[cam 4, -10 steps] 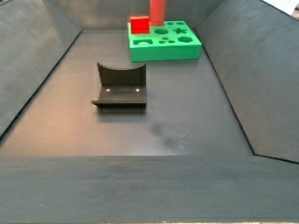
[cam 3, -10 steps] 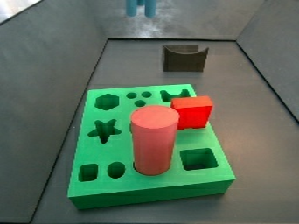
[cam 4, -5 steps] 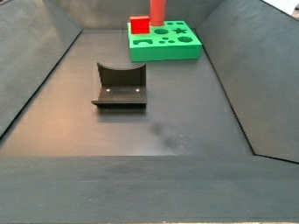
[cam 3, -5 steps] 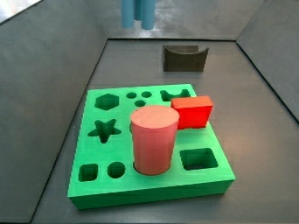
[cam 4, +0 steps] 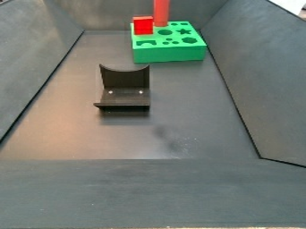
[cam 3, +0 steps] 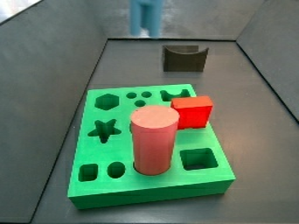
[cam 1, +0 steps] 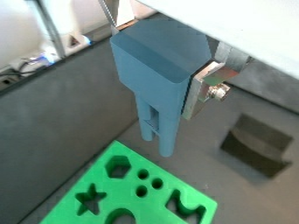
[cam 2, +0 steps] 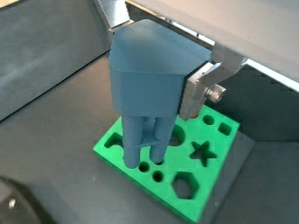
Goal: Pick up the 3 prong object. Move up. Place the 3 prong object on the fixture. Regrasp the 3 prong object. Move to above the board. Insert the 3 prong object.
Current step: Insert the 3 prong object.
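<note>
Right now I am holding the 3 prong object (cam 1: 160, 79) in my gripper (cam 1: 201, 86), with the silver finger plate (cam 2: 211, 80) pressing flat against one side of its grey-blue body. My jaws are standing only as far apart as the piece is wide; the far finger is hiding behind the piece in both wrist views, so I am seeing just the one plate and its bolt. The piece is hanging upright, its flat top up between my fingers and its prongs (cam 2: 149, 144) pointing straight down, well clear of anything below.

In a wrist view the prongs are hanging over the board (cam 2: 177, 164), the green slab with its star, hexagon and round cut-outs, but I am not touching it. In a side view the piece is showing only as a blurred blue shape (cam 3: 146, 15) high at the far end of the enclosure, above the fixture (cam 3: 184, 57) and well above the floor.

The fixture is sitting empty on the dark floor, apart from the board (cam 4: 167, 45). The pink cylinder (cam 3: 153, 140) and the red cube (cam 3: 193, 112) are standing on the board, side by side and nearly touching.
</note>
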Motion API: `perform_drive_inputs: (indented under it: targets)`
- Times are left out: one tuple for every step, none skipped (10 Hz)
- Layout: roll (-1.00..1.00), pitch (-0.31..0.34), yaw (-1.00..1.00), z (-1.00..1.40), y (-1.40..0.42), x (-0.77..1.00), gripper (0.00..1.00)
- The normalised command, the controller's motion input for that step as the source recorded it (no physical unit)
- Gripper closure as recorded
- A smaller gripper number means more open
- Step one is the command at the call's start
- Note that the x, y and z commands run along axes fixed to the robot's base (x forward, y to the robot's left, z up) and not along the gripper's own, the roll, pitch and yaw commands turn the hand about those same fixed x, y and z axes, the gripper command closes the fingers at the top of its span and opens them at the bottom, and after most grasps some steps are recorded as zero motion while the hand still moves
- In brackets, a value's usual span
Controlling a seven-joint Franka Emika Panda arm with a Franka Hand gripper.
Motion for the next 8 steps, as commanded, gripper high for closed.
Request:
perform_drive_inputs:
  targets:
    - [-0.39, -0.019, -0.53, -0.25, 0.08, 0.53, 1.00]
    - [-0.39, -0.089, -0.59, -0.17, 0.03, 0.37, 1.00]
    - [-0.34, -0.027, -0.60, -0.35, 0.10, 0.08, 1.00]
    - [0.00, 0.000, -0.08, -0.01, 0.00, 0.02, 1.00]
    - [-0.05, -0.014, -0.02, -0.20, 0.00, 0.04, 1.00]
    - [-0.17, -0.100, -0.57, -0.48, 0.00, -0.38, 1.00]
    - [-0.13, -0.121, -0.74, -0.45, 0.00, -0.46, 1.00]
    - [-0.10, -0.111, -0.78, -0.43, 0.00, -0.41, 1.00]
